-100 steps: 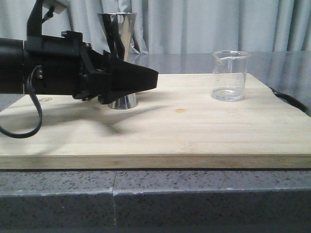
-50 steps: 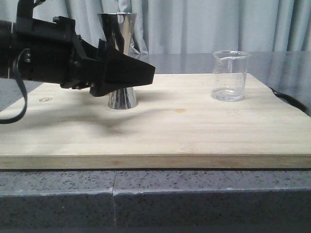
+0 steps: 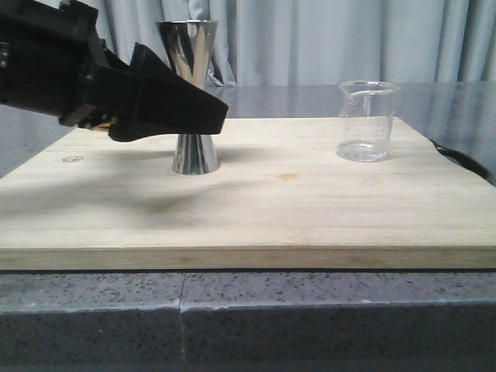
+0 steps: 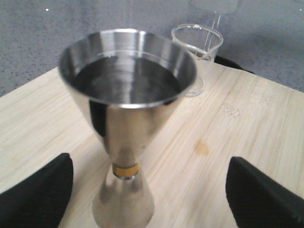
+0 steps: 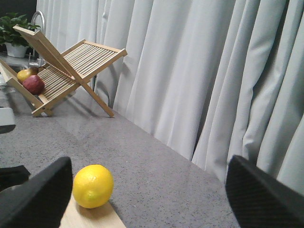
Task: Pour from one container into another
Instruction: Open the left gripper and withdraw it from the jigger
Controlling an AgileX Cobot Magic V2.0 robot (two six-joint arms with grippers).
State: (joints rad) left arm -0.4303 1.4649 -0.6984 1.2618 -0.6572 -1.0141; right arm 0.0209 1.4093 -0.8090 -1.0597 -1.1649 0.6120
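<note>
While the arm hangs above the board, this is the layout from the front edge back:

Counter: a grey speckled stone counter (image 3: 310, 310) runs along the front, and a pale wooden cutting board (image 3: 310, 217) lies flat on it.

Left gripper: the black left gripper (image 3: 167, 105) hovers over the board's left part, clear of the wood, pointing toward the right. Its 2 fingers (image 4: 259, 192) are spread wide in the wrist view, 1 on each side of the jigger and not touching it.

Jigger: the tall shiny steel hourglass-shaped jigger (image 3: 193, 93) with a thin gold band at its waist stands upright on the board's left half, partly behind the gripper. A dark liquid fills much of its upper cup.

Beaker: the small clear glass beaker (image 3: 366, 120) with a pouring spout stands upright on the board's right half, well apart from the jigger.

Right gripper: the right gripper (image 5: 152, 199) appears only in its own wrist view, fingers spread wide and holding nothing.

Beyond: a yellow lemon (image 5: 92, 186) rests at a board corner, a slatted wooden folding rack (image 5: 66, 66) holds fruit, and pale grey curtains (image 3: 333, 39) hang behind.
</note>
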